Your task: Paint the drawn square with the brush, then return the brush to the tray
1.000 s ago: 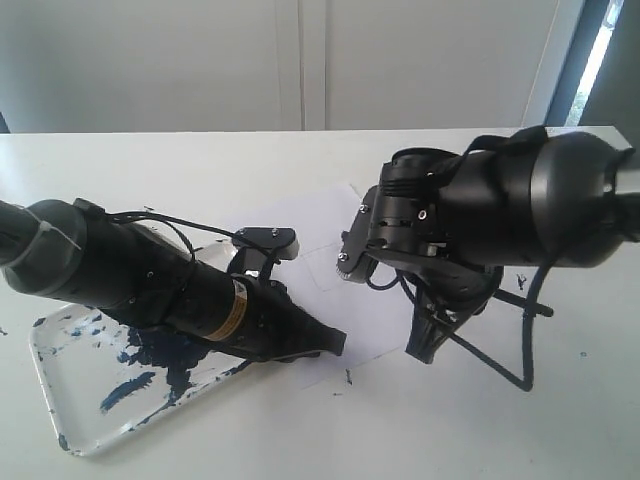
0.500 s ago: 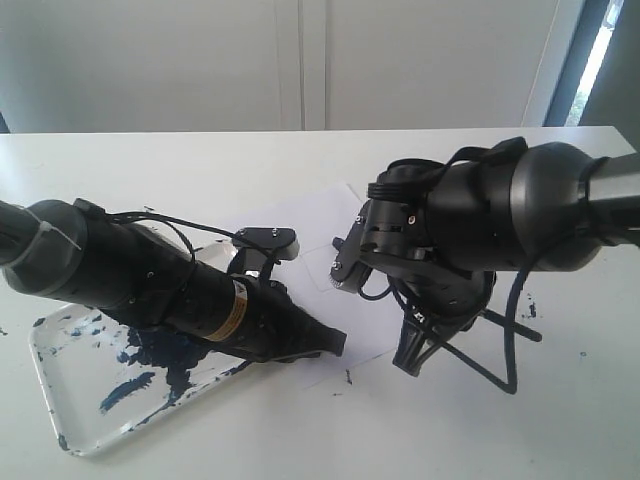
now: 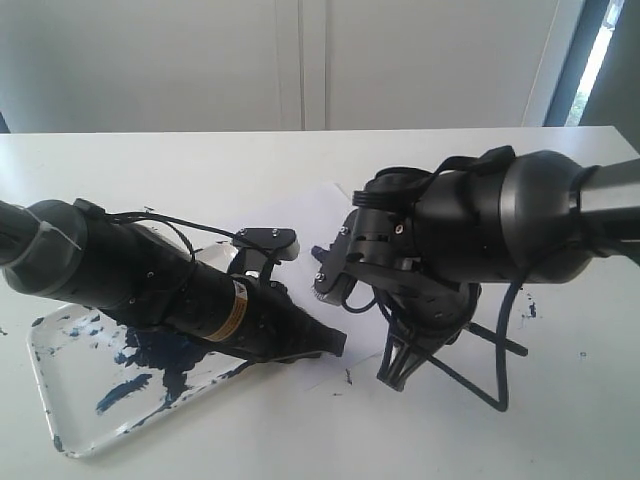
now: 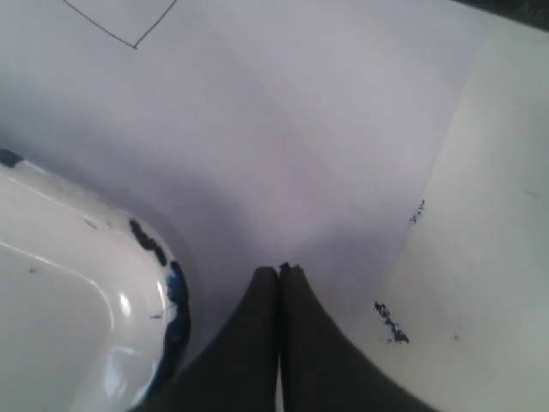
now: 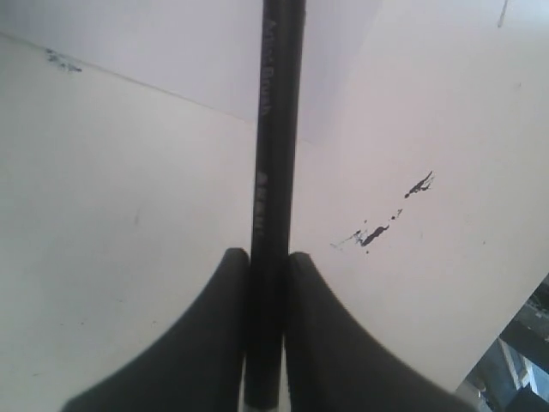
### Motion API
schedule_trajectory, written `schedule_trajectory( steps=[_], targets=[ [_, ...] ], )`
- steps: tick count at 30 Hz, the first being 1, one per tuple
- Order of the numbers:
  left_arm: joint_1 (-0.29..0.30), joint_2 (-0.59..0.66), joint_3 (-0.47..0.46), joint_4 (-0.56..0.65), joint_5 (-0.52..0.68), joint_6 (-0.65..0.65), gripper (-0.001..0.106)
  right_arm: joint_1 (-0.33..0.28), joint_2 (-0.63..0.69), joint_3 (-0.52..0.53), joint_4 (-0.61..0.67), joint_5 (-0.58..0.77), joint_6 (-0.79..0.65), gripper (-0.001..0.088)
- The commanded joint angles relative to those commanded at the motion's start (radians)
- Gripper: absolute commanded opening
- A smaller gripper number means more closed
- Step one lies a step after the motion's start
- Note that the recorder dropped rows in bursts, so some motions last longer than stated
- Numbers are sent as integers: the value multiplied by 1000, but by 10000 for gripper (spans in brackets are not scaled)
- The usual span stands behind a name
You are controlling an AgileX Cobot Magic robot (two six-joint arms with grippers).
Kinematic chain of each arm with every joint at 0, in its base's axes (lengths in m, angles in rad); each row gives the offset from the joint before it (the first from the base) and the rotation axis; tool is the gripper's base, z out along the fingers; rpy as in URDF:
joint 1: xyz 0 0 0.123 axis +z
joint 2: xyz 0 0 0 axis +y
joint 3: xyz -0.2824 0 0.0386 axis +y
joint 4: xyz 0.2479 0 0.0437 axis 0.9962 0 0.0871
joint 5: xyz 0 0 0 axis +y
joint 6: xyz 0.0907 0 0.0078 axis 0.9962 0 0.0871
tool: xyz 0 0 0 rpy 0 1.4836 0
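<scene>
Right wrist view: the right claw [image 5: 268, 257] is clamped on the brush [image 5: 276, 129]. The black shaft lies crosswise between its two fingers. I judge it is held this way so that the brush stays crosswise to the claw and I can steer the tip by the wrist. The tip lies beyond the edge of the picture, so I cannot say whether it touches the paper [image 5: 154, 43] ahead of the claw. Directly under the claw is bare table [image 5: 111, 240], with some dark specks [image 5: 377, 232] just beside the shaft.

The left claw [image 4: 279, 273] has its fingers pressed together and holds nothing. It is low over the near edge of the paper. I think it is parked there to stay out of the way of the painting arm.

The square [image 4: 124, 13] is far ahead of the left claw on the paper. Only one corner shows, a thin outline with no paint inside the part I see, so the painting looks not yet done.

The tray [image 4: 51, 292] is just beside the left claw, with dark blue on its rim. In the exterior view it holds a large blot of blue paint [image 3: 160, 355] and no brush, and the left arm lies across part of it.
</scene>
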Motion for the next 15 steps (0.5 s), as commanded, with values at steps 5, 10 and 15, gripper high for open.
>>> schedule_trajectory(
  steps=[5,10,15],
  targets=[
    [0,0,0,0,0,0,0,0,0,0,4,2,0,0],
    [0,0,0,0,0,0,0,0,0,0,6,0,0,0],
    [0,0,0,0,0,0,0,0,0,0,-6,11,0,0]
  ],
)
